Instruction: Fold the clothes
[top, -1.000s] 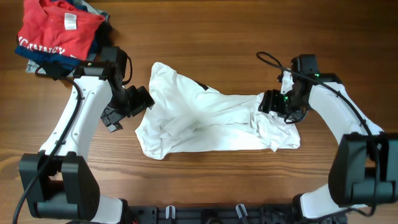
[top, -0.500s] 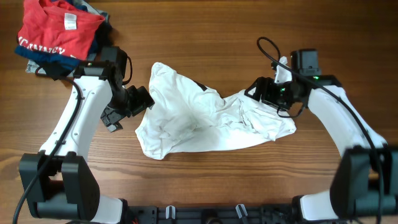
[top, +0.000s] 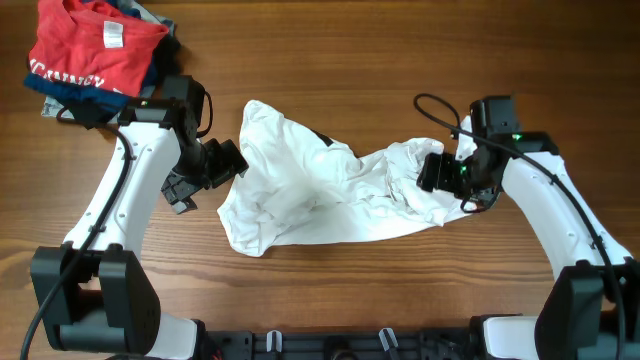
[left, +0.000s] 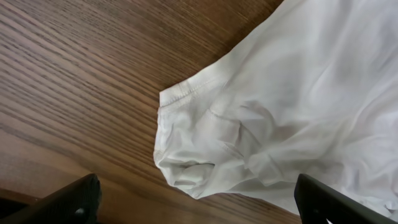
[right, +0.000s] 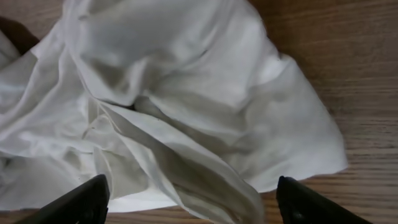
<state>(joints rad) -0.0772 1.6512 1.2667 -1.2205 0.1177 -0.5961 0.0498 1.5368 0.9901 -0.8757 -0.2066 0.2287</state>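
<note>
Wood bench (top: 330, 300). White shirt (top: 300, 200) crumpled, right side bunched inward, fold unfinished. Left hand (top: 232, 160) spread, empty, at sleeve edge. Right hand (top: 432, 172) spread, empty, over bunch, likely poised for grasp.

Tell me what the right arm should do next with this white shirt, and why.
Probably lower the right gripper and pinch the bunched right edge of the white shirt, then draw it outward to flatten it. That end lies heaped in crumpled folds instead of spread out, and the gripper hangs open right over it, holding nothing.
</note>
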